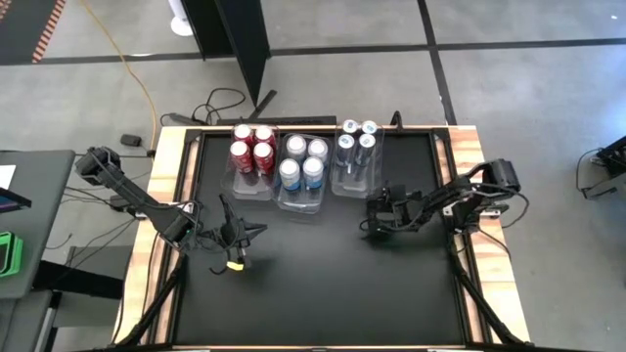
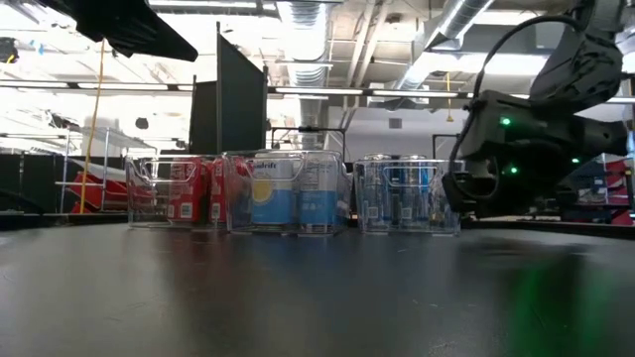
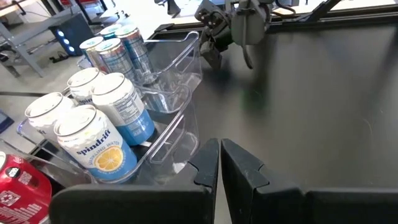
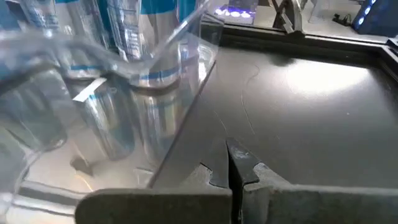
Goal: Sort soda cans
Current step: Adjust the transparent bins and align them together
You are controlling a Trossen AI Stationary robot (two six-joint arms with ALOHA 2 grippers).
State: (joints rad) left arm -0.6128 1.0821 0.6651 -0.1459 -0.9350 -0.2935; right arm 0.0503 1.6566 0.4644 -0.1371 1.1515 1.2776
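Observation:
Three clear bins stand in a row at the table's far side. The left bin point(image 1: 251, 171) holds red cans point(image 1: 252, 150). The middle bin point(image 1: 300, 191) holds silver-white and light blue cans point(image 1: 302, 161). The right bin point(image 1: 352, 181) holds slim dark blue cans point(image 1: 356, 140). All cans stand upright on their bases. My left gripper point(image 1: 233, 238) is shut and empty, near the table's left side, in front of the bins. My right gripper point(image 1: 377, 217) is shut and empty, just in front of the right bin.
The black table top point(image 1: 323, 284) lies bare in front of the bins. Wooden rails point(image 1: 161, 196) run along the left and right edges. The right bin's near half holds no cans. A dark panel point(image 1: 245, 49) stands beyond the far edge.

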